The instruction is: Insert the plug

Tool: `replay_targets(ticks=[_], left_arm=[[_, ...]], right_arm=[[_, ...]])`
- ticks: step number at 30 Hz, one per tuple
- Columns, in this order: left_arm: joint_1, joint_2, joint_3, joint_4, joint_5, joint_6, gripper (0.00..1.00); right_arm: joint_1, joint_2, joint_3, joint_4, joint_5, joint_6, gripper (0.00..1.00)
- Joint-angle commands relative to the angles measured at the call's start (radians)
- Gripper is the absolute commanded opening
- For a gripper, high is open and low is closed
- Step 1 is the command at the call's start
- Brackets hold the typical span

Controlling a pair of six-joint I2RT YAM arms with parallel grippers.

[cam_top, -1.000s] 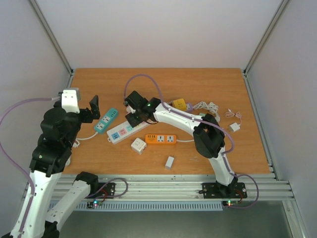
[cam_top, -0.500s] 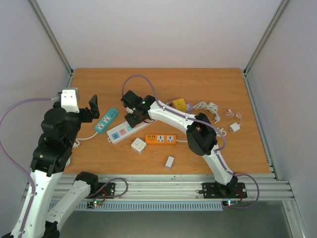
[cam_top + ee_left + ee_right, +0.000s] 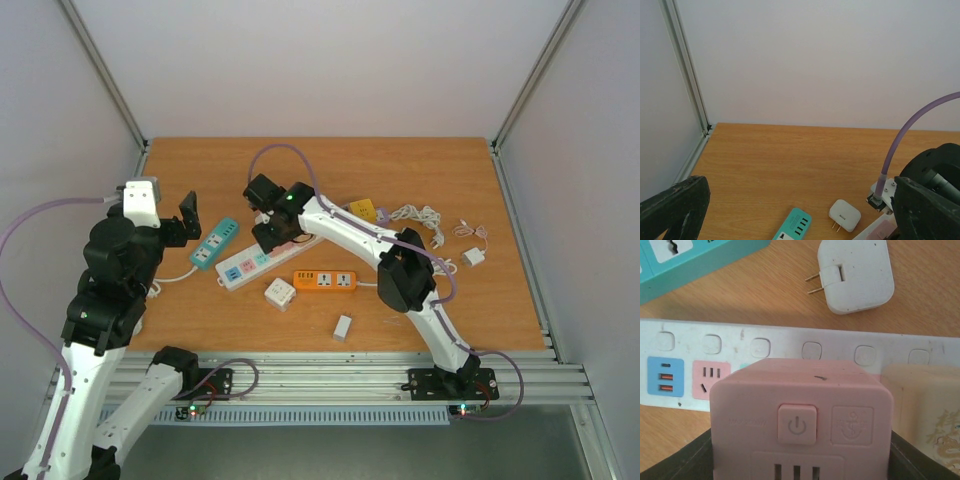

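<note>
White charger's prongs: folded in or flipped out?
Flipped out: two bare metal prongs project from the white charger, lying unplugged on the table.

A robotics lab cell: white panel walls, aluminium rail framing, wooden bench top.

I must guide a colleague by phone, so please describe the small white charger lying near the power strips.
Find the long white power strip on the wooden table. Just beyond it, beside the teal strip, lies a small white charger. Unlike its neighbours, it is a rounded square with two bare metal prongs.
</note>
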Motion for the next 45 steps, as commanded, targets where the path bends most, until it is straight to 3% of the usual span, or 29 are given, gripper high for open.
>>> replay_targets(ticks=[1,18,27,39,45], left_arm=[[0.006,-0.010,-0.009,0.048,-0.009,-0.016,0.99],[0.006,0.003,-0.012,0.048,-0.012,-0.019,0.99],[0.005,0.009,-0.014,0.048,-0.011,-0.024,0.99],[0.007,0.015,-0.015,0.046,-0.015,-0.025,0.99],[0.008,0.016,-0.015,0.047,-0.018,-0.026,0.99]], right_arm=[[-0.011,0.045,0.049,-0.053,-0.026,0.029,0.40],[-0.011,0.101,0.033,-0.050,-0.082,0.045,0.40],[-0.009,0.098,0.032,-0.084,0.070,0.119,0.40],[-0.009,0.158,0.082,-0.117,-0.013,0.135,0.40],[-0.009,0.153,0.022,-0.101,0.064,0.092,0.40]])
